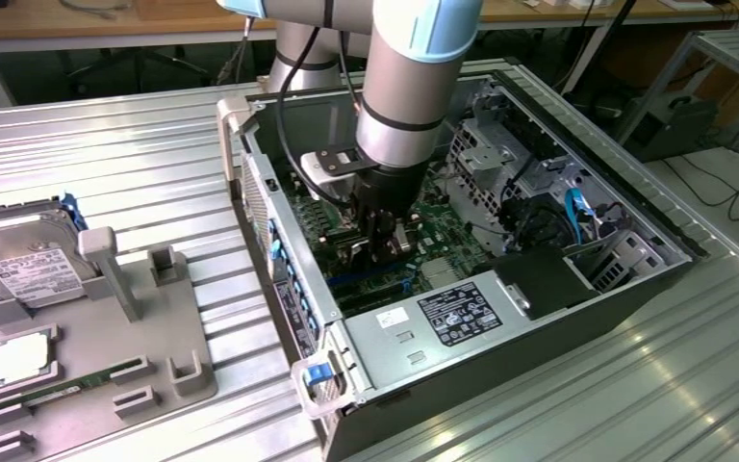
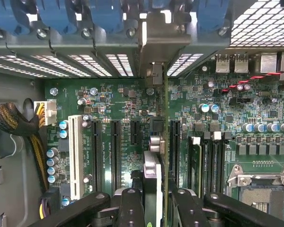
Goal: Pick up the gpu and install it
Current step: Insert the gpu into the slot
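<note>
— Which way does the gpu point?

— It stands on edge, seen edge-on in the wrist view, its long axis running from the gripper toward the bracket slots at the case wall, over the motherboard.

— And the exterior view?

— There the arm reaches down into the open case; the hard drive lies on the tray at that view's left.

— The pincer?

— Partly closed, pinching the gpu's near end.
</note>
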`<state>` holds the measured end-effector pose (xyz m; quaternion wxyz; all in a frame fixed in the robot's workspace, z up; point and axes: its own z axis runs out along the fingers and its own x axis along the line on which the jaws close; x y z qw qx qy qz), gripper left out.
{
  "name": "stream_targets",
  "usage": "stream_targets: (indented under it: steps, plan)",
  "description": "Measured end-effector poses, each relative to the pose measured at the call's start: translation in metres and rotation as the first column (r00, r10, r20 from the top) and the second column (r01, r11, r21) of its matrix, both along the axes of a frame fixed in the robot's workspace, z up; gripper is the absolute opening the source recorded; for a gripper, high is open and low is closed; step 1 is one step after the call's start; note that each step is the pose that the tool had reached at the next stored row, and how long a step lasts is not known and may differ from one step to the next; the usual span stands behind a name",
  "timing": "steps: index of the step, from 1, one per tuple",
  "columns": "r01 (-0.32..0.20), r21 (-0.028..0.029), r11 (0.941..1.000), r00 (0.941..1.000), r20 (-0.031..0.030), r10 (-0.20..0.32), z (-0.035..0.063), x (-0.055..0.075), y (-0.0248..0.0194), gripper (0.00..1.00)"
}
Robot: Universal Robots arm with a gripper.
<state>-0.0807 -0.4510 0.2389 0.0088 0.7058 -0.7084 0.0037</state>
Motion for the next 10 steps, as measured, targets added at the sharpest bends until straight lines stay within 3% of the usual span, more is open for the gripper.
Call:
stream_targets:
  steps: [10]
  plan:
    - [0.0,-0.0002,1.0,1.0,0.0,0.0,-0.002,0.0,0.0,0.28]
